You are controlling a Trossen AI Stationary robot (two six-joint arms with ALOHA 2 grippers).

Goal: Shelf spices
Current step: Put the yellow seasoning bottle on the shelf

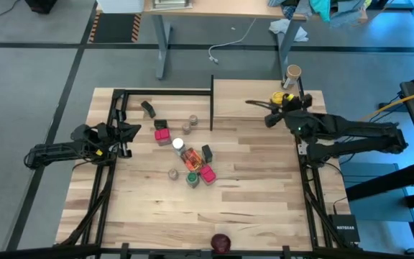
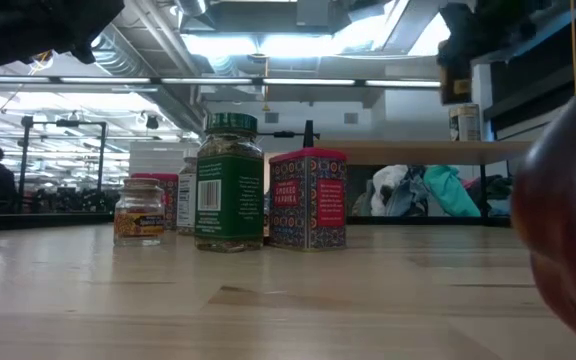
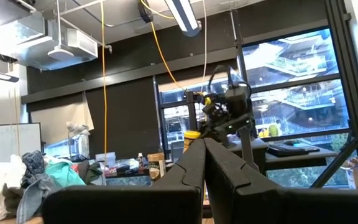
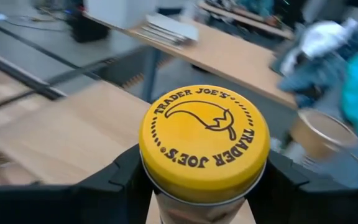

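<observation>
The right gripper (image 1: 279, 100) is over the shelf (image 1: 254, 97), the small light-wood board at the far right of the table (image 1: 250, 201), and its two fingers are clamped around a yellow-lidded jar (image 4: 204, 144) (the lid reads "Trader Joe's" around a pepper drawing). In the right wrist view the dark fingers press against the jar's sides just under the lid, with the shelf board visible beyond it. A tan-lidded jar (image 1: 292, 73) stands at the shelf's far right corner, near the held one. The left gripper (image 1: 133, 132) waits at the table's left edge, its fingers (image 3: 229, 171) pressed together with nothing between them. The rest of the spices sit in a loose cluster near the middle of the table: a pink-red box (image 1: 162, 134), a white-capped bottle (image 1: 178, 144), a second pink-red box (image 1: 208, 174), a green-lidded jar (image 2: 229, 181) and a few smaller jars around them, all well apart from the shelf. A dark red round thing (image 1: 221, 242) lies at the near edge of the table.
</observation>
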